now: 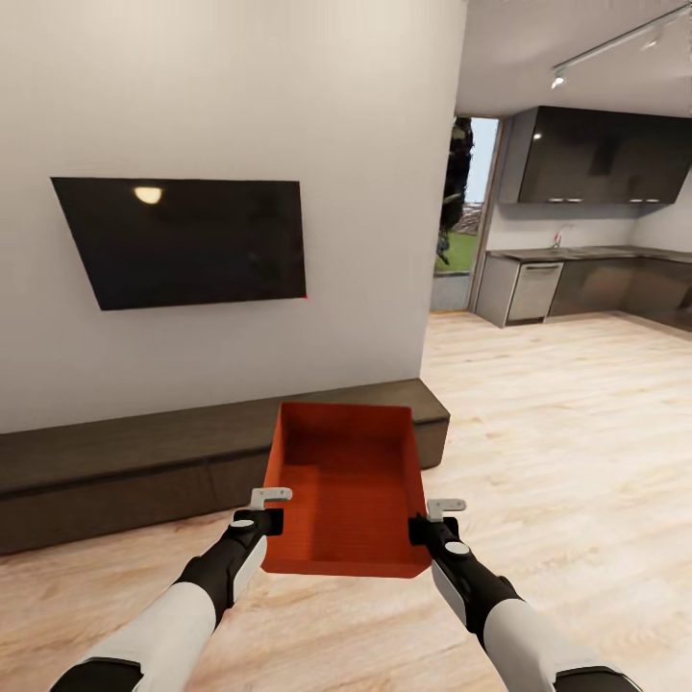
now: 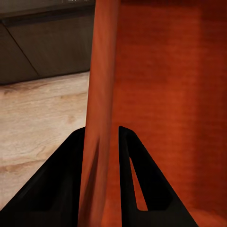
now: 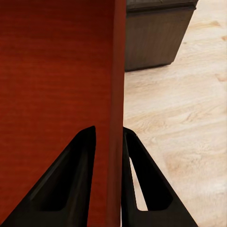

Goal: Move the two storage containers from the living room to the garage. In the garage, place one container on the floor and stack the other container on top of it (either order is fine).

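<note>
Storage container (image 1: pixel 348 490), side walls between both fingers (image 2: pixel 135 189)

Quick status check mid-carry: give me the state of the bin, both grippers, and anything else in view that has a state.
Storage container: upright, empty, lifted clear of the wood floor, held by both long side walls.
Left gripper: shut on the container's left wall, one finger inside, one outside.
Right gripper: shut on the container's right wall, same straddling grip.
TV: screen dark, mounted on the wall.
Bench: bare top, against the wall behind the container.
</note>
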{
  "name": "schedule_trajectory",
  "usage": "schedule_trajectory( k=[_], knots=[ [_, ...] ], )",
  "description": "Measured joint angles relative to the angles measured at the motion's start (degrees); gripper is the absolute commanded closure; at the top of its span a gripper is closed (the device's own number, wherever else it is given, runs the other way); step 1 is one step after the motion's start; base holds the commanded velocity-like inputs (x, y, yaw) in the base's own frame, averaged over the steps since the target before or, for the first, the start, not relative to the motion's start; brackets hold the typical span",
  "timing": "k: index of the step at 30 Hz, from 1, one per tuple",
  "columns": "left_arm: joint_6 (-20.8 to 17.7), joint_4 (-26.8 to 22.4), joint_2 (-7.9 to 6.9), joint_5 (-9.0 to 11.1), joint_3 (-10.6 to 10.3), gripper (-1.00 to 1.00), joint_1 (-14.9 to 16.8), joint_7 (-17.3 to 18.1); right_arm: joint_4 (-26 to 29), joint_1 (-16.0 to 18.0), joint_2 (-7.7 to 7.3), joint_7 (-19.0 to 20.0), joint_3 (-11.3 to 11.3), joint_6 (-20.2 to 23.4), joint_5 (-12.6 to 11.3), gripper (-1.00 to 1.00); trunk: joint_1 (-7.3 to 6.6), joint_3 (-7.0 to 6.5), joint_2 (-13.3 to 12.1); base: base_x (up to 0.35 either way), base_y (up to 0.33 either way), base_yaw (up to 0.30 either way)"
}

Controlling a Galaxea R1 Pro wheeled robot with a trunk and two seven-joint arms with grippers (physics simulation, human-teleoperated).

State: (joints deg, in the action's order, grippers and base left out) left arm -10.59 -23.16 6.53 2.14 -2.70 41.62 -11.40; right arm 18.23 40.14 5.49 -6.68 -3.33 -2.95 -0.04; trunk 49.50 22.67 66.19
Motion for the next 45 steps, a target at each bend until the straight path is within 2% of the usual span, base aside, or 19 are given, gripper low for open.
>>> schedule_trajectory(
  k=[45],
  knots=[
    [0.0,0.0,-0.07,0.1,-0.1,1.0,0.0,0.0,0.0,0.0,0.08,0.0,0.2,0.0,0.3,1.0,0.0,-4.1,0.0,0.0,0.0,0.0]
  ],
)
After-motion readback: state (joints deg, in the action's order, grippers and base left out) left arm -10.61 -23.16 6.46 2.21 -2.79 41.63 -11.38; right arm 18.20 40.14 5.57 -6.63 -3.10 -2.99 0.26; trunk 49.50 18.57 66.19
